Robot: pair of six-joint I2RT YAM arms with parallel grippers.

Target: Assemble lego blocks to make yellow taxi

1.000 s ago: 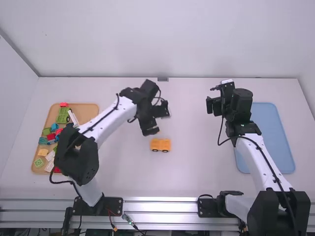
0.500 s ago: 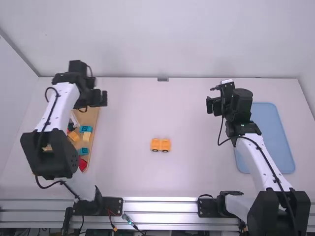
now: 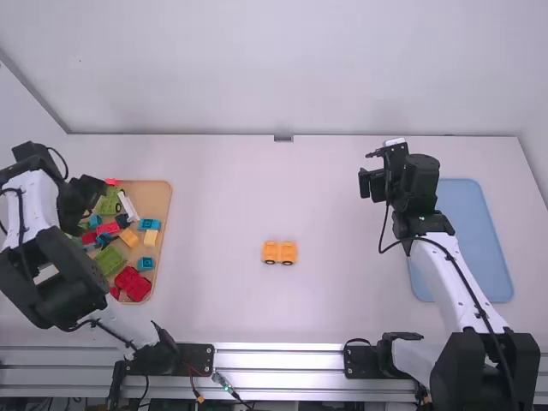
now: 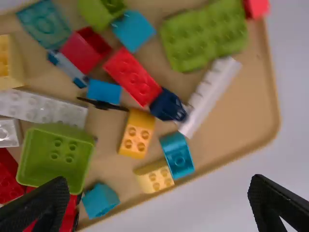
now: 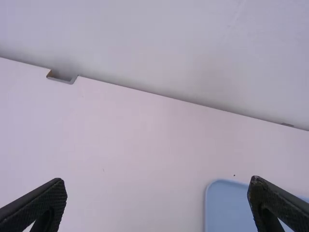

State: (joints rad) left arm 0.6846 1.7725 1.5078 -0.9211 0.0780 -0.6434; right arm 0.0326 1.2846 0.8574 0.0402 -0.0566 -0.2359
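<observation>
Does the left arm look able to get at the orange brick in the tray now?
Probably yes: the open left gripper faces the tray and nothing covers the orange brick, though other pieces crowd one end.

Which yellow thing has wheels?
The little car on the table: black wheels show under it. The other yellow blocks lie in the tan tray.
</observation>
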